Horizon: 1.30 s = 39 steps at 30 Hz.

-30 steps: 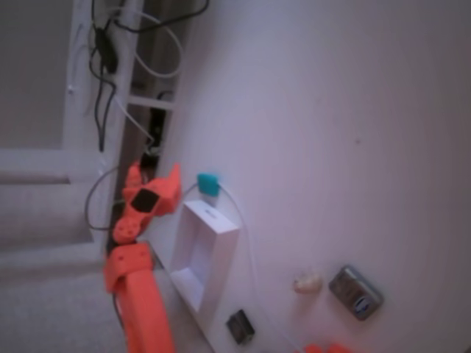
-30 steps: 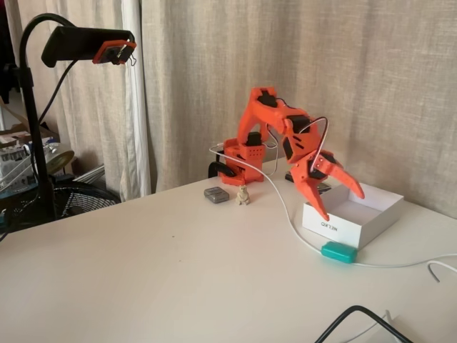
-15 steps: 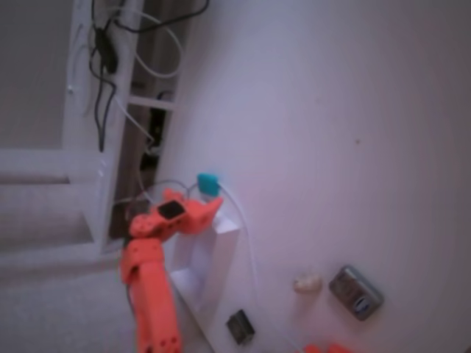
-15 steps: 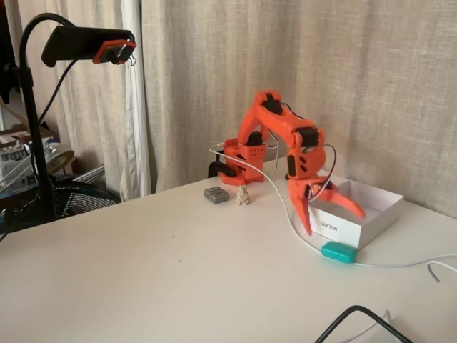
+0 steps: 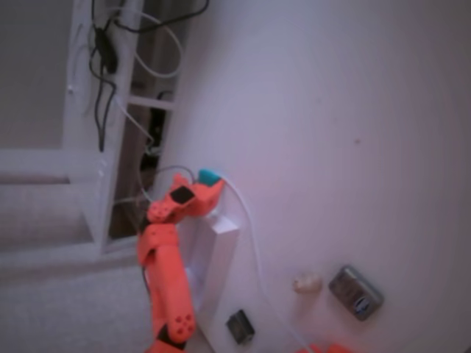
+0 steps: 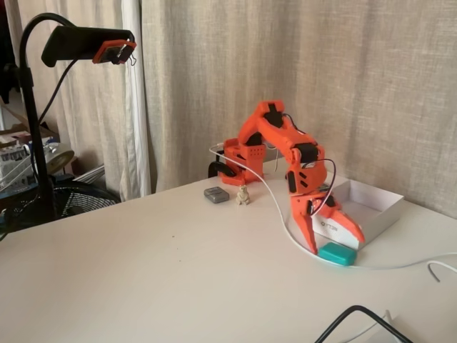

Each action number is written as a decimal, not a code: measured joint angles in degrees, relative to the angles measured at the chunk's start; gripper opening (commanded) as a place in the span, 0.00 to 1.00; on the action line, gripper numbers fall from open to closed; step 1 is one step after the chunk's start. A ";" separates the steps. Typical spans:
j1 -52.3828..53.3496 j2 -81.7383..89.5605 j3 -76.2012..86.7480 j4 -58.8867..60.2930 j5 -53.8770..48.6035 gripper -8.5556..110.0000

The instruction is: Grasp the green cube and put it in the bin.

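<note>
1. On the bench (image 6: pixel 143 286), the orange hand (image 6: pixel 334 241) hangs spread, fingers straddling the green cube, tips low at either end of it.
2. The cube lies touching the bench, just before the bin (image 6: pixel 378 207), whose visible interior looks empty.

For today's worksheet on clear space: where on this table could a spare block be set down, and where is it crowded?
Free: the broad tabletop in front of the grey gadget and beige lump. Crowded: where the open claw hovers at the green cube, beside the bin and white cable.
</note>
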 measured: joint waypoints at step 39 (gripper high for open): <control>3.60 8.79 9.14 20.30 -3.25 0.37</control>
